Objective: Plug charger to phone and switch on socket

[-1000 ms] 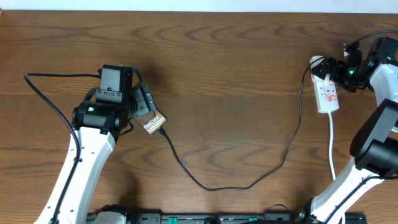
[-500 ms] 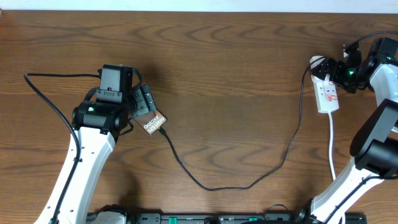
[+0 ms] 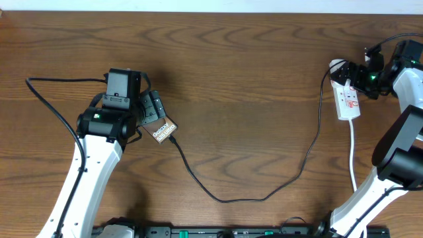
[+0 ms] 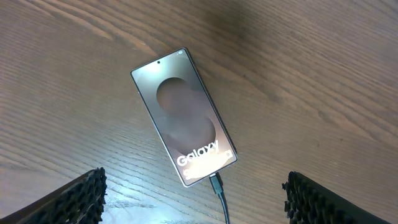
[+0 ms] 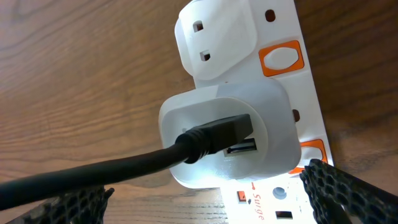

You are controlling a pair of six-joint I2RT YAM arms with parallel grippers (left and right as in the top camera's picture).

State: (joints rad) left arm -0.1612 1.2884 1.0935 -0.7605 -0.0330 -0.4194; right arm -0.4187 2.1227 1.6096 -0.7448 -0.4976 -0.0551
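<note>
Looping nearest the robot across the middle of the wooden table [image 3: 251, 79], the charger cable [image 3: 231, 199] runs left to the phone and right, farther off, to the power strip. Its connector tip [image 4: 215, 182] looks seated in the near end of the phone [image 4: 183, 115], which lies flat and face up, left of centre. The left gripper [image 4: 198, 196] hovers above the phone, jaws wide, with nothing held. The plugging step therefore appears done.

At the far right, the cable's other end sits in a white adapter [image 5: 186, 118] on the power strip [image 3: 348, 102]. The right gripper [image 5: 211, 199] hangs over that adapter, spread wide and gripping nothing. An orange switch [image 5: 283, 59] shows on the strip just beyond. Whether it is on I cannot tell. No finger touches it, so switching on the socket seems to be what remains.
</note>
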